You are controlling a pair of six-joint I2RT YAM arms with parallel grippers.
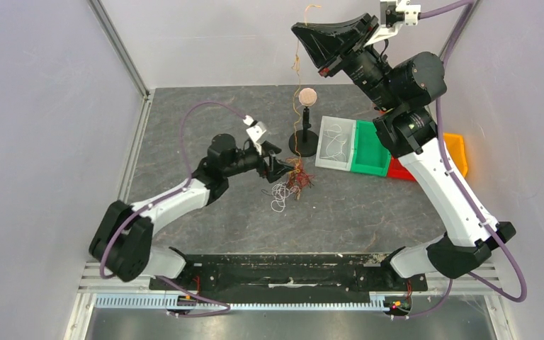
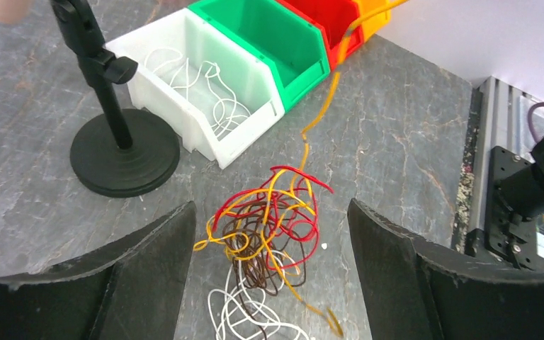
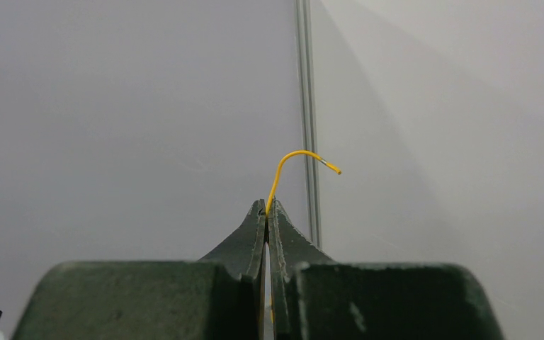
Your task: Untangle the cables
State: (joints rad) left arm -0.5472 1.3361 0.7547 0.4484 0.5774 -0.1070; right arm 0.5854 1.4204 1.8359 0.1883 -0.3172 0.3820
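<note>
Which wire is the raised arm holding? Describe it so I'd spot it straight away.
Find the black stand on the grey table; the tangle lies beside it. One orange wire climbs from it to the right gripper, the only strand stretched up off the table.

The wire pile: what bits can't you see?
- Top view: cables too small to follow single strands.
- Left wrist view: white wire cut off by the bottom edge.
- Right wrist view: the right gripper hides the orange wire below its tip.
</note>
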